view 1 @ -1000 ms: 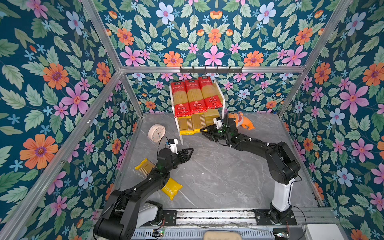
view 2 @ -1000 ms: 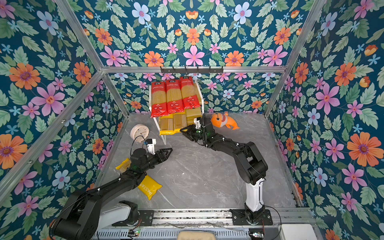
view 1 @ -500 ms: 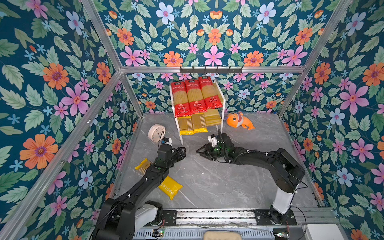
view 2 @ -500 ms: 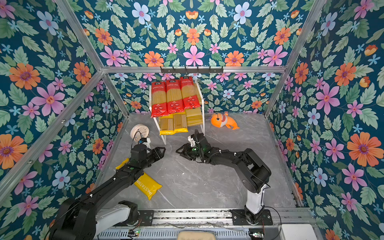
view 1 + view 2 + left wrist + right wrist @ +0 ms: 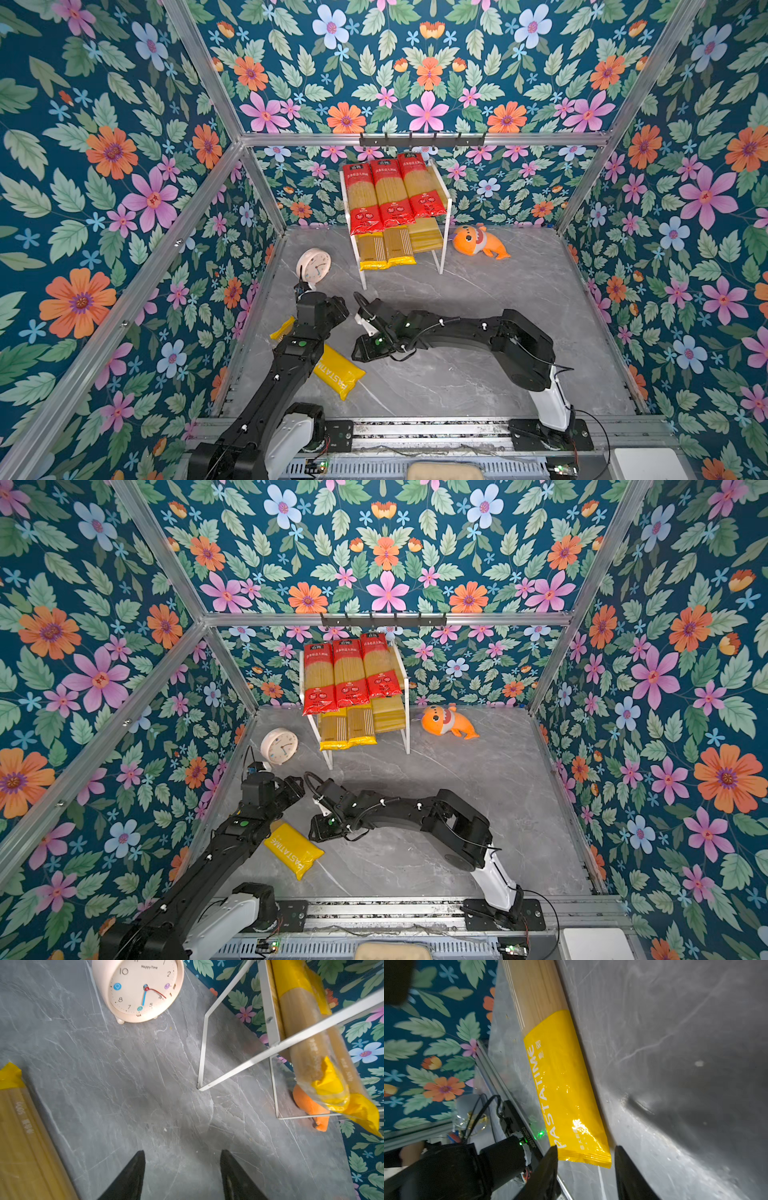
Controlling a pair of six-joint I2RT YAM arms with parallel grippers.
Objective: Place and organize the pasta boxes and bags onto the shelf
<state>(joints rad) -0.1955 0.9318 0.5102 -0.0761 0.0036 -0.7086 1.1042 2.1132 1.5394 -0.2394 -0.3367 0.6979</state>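
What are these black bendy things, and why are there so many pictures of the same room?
They are two robot arms, each ending in a two-fingered gripper. Two pictures look down from above. The other two come from cameras on the wrists: there you see the left gripper and the right gripper, both open, holding nothing. On the grey table stands a shelf with three red spaghetti packs on top and two yellow packs below. One more yellow pack lies on the table. A clock and an orange toy fish are there too.
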